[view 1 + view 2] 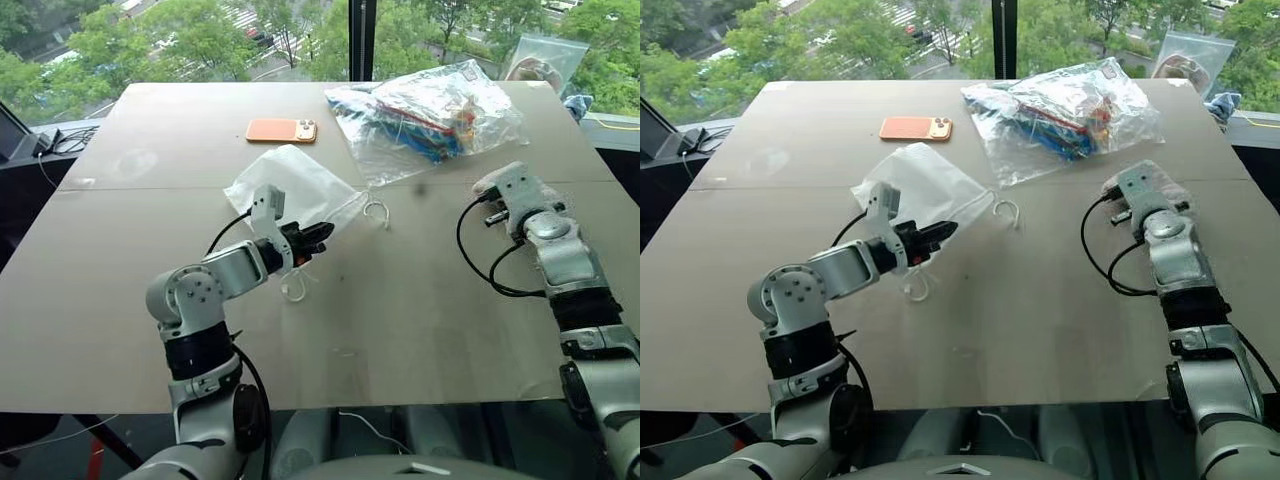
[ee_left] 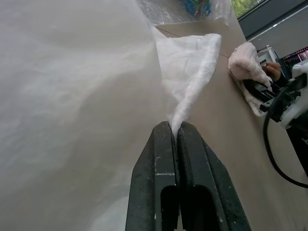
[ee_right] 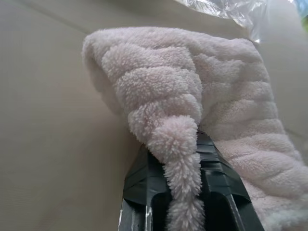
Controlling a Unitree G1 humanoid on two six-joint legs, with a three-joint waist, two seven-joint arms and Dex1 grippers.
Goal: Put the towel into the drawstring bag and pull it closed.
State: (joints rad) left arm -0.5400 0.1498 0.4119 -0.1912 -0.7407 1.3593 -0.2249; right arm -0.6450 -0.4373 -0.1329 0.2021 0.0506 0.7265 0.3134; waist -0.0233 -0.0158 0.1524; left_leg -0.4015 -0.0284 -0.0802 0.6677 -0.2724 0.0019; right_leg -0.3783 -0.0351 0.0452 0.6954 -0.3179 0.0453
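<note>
Towel (image 3: 202,110): off-white ribbed terry, at centre-right of the head view on the brown table (image 1: 150,300), largely hidden there behind the right gripper (image 3: 185,144), whose black fingers are clenched on a rolled fold of it, their tips buried in the pile. Drawstring bag (image 1: 295,185): thin white pouch at mid-frame, one edge pinched between the closed fingers of the left gripper (image 1: 318,236), its cords (image 1: 377,212) curling on the table just right of it. Also present at the far edge: orange phone (image 1: 281,130) and clear plastic bag of colourful items (image 1: 430,115), contents hard to make out.
</note>
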